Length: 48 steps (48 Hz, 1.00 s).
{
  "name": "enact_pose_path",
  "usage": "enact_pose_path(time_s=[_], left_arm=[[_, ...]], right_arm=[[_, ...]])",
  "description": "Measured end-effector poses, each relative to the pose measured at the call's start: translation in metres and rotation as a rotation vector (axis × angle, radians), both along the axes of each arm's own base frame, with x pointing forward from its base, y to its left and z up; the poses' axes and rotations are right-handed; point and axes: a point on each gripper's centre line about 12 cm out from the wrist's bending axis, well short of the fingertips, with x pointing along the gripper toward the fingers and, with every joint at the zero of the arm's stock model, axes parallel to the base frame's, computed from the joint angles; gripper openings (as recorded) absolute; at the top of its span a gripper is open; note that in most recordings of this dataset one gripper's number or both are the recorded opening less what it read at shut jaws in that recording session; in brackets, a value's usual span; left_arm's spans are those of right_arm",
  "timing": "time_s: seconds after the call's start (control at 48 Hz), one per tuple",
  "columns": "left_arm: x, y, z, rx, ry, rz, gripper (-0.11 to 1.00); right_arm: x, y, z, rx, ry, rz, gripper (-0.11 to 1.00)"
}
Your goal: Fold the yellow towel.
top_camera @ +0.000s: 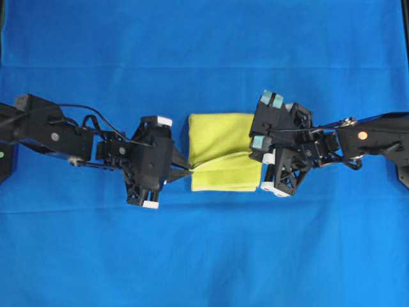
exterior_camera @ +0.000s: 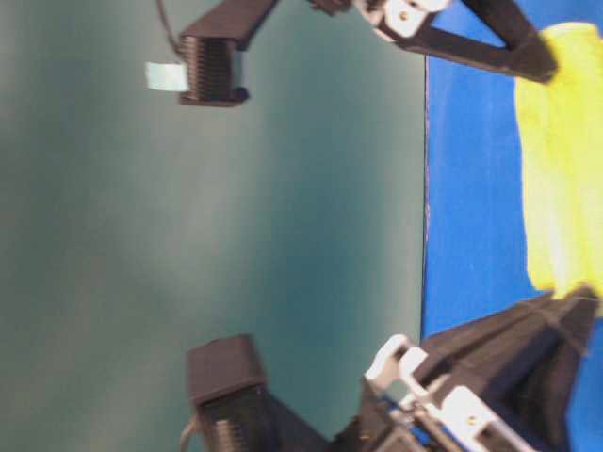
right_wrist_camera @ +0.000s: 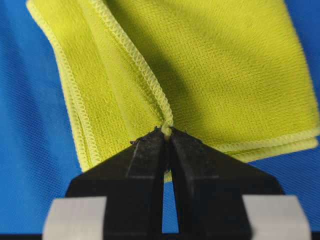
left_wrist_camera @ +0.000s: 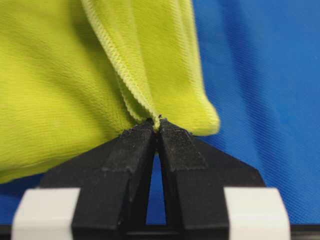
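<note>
1. Centre of the worktop, on the blue cloth [top_camera: 204, 243]: the yellow towel [top_camera: 220, 137] lies already doubled over, layered hems showing along its edges in the right wrist view.
2. Left gripper [top_camera: 189, 170] sits at the towel's left edge; the left wrist view shows its jaws pressed together on a pinch of the stitched hem, nothing but fabric between the tips.
3. Right gripper [top_camera: 261, 158] sits at the towel's right edge; the right wrist view shows the same, jaws closed tight on a hem corner.
4. Between the two pinched points a raised hem line runs across the towel, slightly slanted; the flap on the near side of it looks lifted, not lying flat.
5. Step in hand, as I judge it: carrying a held edge across for another fold, both arms working as a pair.
6. Next move calls for both grippers to travel together, keep the edge taut, lay it square on the opposite edge, then let go.
7. Risk: uneven travel skews the fold or drags the lower layers out of line.
</note>
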Motion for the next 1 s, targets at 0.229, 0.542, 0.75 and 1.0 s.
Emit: enact_pose_path(time_s=[0.229,0.542,0.75,1.0], left_arm=[[0.005,-0.008,-0.011,-0.022,0.01,0.001,0.02],[0.005,-0.009,-0.011,-0.026,0.012,0.003,0.03],[0.005,-0.01,-0.012,-0.025,0.019,0.0,0.33],[0.0,-0.01,0.004,-0.027,0.018,-0.002,0.72]], right_arm=[[0.001,0.004,-0.007,0.006,0.009,0.012,0.04],[0.001,0.006,-0.009,0.014,-0.007,0.023,0.04],[0.0,0.008,-0.01,0.016,-0.007,0.03,0.43],[-0.002,0.022,-0.005,0.009,-0.004,0.069,0.6]])
